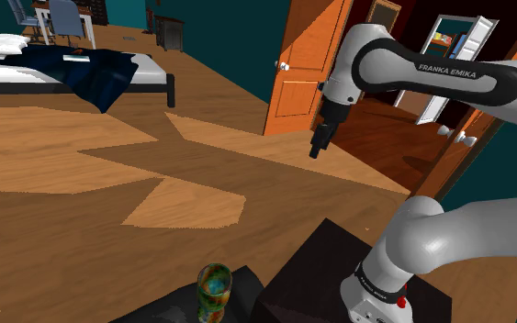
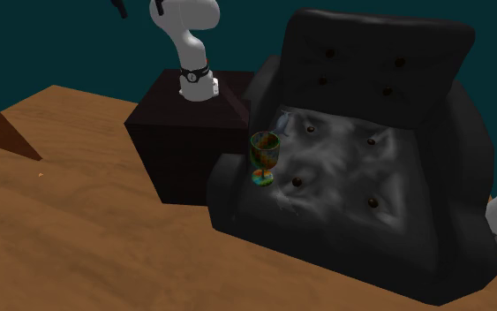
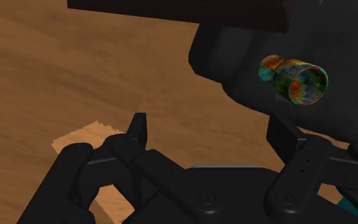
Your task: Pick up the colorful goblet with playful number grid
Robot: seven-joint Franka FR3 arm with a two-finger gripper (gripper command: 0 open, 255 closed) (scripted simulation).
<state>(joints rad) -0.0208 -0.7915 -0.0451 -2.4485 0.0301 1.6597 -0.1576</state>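
Note:
The goblet [image 1: 215,291] is multicoloured in green, blue, orange and red, and stands upright on the seat of a black armchair [image 2: 370,177] beside the dark stand [image 2: 184,132]. In the second exterior view the goblet [image 2: 265,157] sits at the armchair's front corner nearest the stand. My gripper [image 1: 318,147] hangs high over the wooden floor, well above and away from the goblet, pointing down. In the wrist view the gripper [image 3: 209,137] is open and empty. The goblet [image 3: 295,79] lies beyond the right fingertip, its rim toward the camera.
A bed [image 1: 63,69] with dark blue covers stands at the shoulder view's far left. An orange door [image 1: 307,64] is open behind the arm. A lighter floor patch [image 1: 183,202] lies under the gripper's side. The armchair's tufted back [image 2: 379,62] rises behind the goblet.

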